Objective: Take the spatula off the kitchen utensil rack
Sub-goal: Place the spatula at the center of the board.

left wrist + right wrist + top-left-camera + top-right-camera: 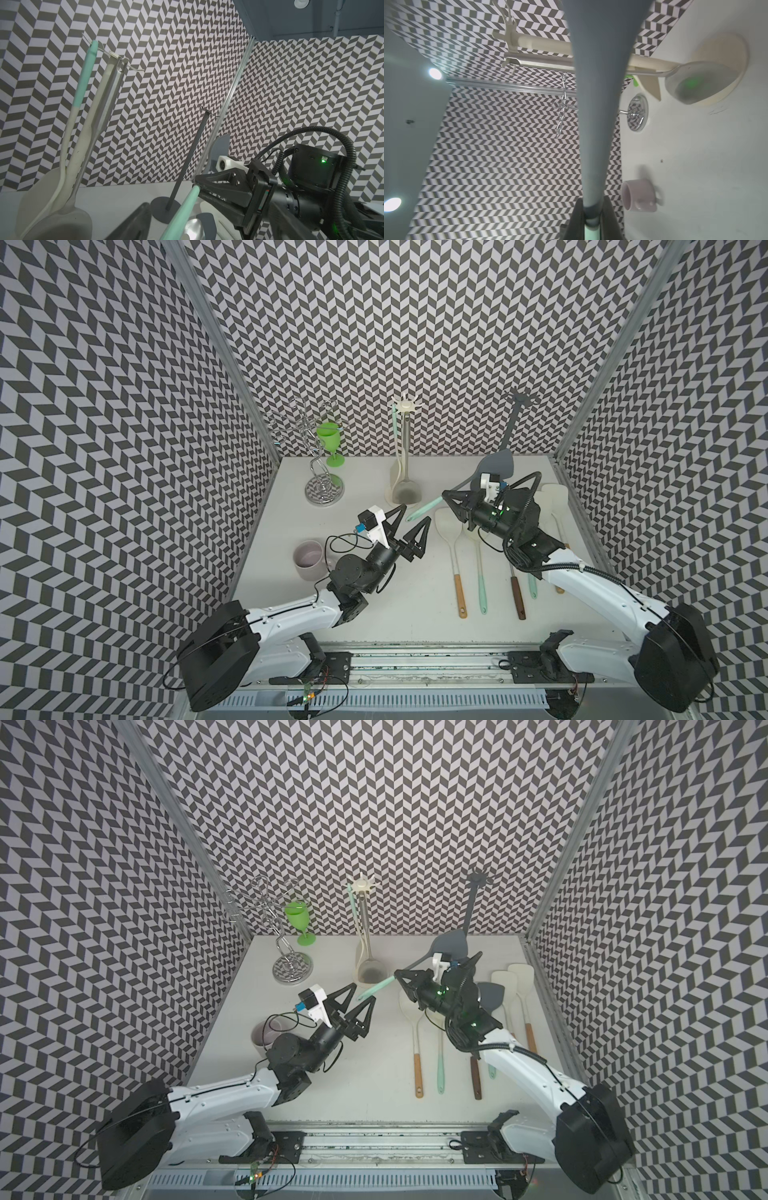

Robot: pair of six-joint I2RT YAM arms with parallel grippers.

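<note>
- Most of the job looks done. The spatula, with its grey head and mint handle, hangs from no hook and sits at a slant in the air above the surface.
- My right pincer is clamped narrow on it where the grey neck meets the mint handle. The right wrist view shows the neck rising straight out from between the closed fingers.
- My left pincer stands wide, with the free end of the mint handle lying in the gap between its fingers. It grips nothing, so I judge that the right side alone carries the spatula.
- The dark rack has bare hooks at its top. In both top views the grey head sits low, near that rack's foot, and I cannot tell whether they touch.
- The cream rack carries a mint-handled utensil and a ladle, both apart from my spatula.
- Two steps are left, as I judge it. First I draw the left pincer clear of the handle. Then I lay the spatula on a bare part of the surface, perhaps beside the row of spatulas lying by my right arm.
</note>
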